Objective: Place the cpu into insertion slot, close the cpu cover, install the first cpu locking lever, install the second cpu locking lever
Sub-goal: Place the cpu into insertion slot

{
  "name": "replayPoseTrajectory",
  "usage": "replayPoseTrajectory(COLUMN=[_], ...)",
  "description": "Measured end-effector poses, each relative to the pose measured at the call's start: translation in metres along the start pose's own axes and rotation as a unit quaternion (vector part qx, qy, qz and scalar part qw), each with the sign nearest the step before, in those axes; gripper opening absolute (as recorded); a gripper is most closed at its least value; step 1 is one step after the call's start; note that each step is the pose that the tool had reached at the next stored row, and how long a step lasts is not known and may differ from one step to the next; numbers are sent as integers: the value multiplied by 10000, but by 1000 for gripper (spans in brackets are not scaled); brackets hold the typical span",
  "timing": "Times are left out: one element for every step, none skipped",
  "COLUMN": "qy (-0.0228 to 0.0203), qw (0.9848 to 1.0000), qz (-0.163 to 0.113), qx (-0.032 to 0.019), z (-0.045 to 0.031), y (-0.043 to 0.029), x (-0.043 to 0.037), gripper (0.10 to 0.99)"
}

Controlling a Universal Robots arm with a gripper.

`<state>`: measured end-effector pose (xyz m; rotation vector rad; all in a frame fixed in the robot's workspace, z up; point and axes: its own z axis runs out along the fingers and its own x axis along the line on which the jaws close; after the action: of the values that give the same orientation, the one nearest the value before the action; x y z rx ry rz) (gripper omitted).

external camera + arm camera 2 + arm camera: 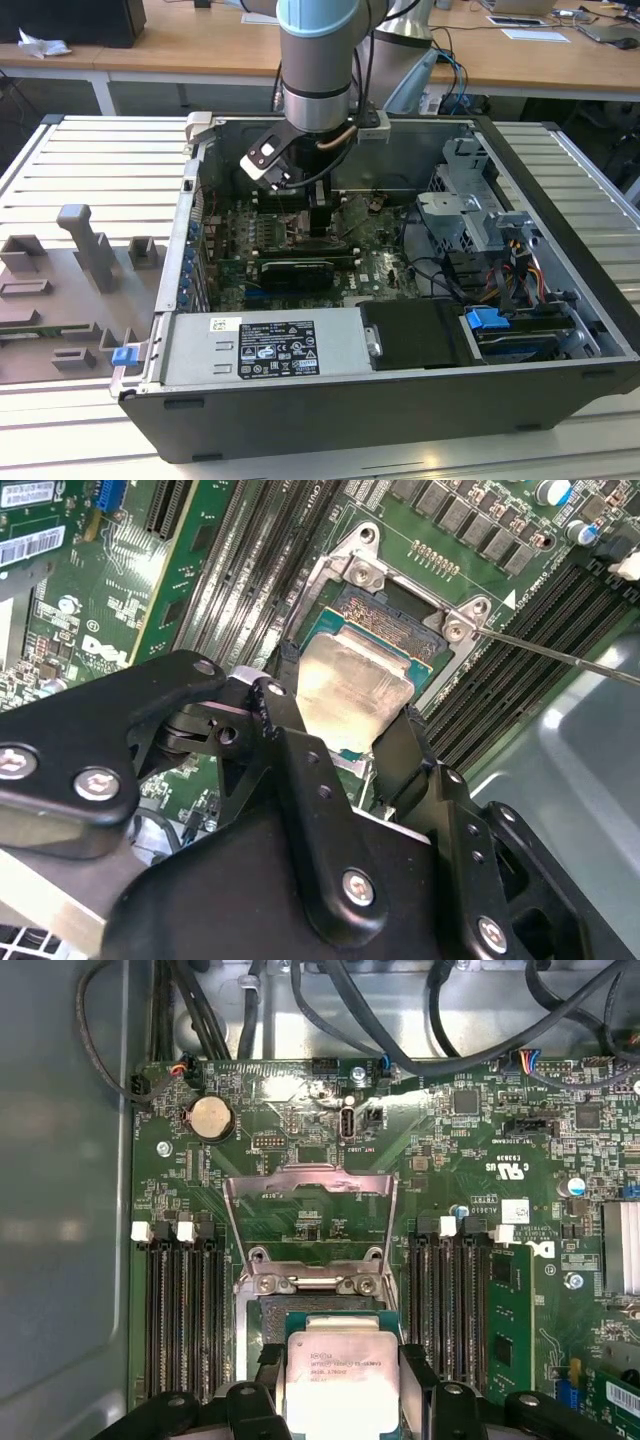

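The cpu [335, 1380] is pale silver, the circuit board [450, 1160] green, the gripper [338, 1405] black (memory slots [185, 1310] too).

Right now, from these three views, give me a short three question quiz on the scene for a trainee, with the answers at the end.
1. True or false: the cpu cover is shut down over the insertion slot.
2. What does the gripper hold between its fingers? A) the cpu B) a memory stick C) a cable
3. Fill in: in the first wrist view, long black ____ run along both sides of the insertion slot.
Key: 1 false, it stands raised open. 2 A. 3 memory slots.
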<state>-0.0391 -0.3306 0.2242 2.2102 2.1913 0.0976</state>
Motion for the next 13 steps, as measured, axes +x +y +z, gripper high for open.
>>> replayPoseTrajectory(qy=[-2, -1, -2, -2, -1, -1, -2, -2, -3, -4, -5, -4, -5], qw=[10000, 10000, 10000, 10000, 10000, 10000, 10000, 10000, 10000, 10000, 10000, 10000, 10000], qz=[1, 0, -1, 0, 0, 0, 2, 5, 12, 28, 32, 31, 31], qx=[3, 5, 7, 9, 10, 12, 14, 15, 16, 16, 16, 16, 17], z=[4, 12, 18, 27, 37, 48, 62, 73, 85, 105, 125, 141, 161], y=[-2, -1, -1, -2, -3, -4, -4, -5, -7, -13, -19, -20, -21], x=[5, 12, 19, 27, 36, 45, 54, 61, 69, 75, 76, 76, 76], gripper=[541, 541, 541, 541, 541, 541, 541, 541, 541, 541, 541, 541, 541])
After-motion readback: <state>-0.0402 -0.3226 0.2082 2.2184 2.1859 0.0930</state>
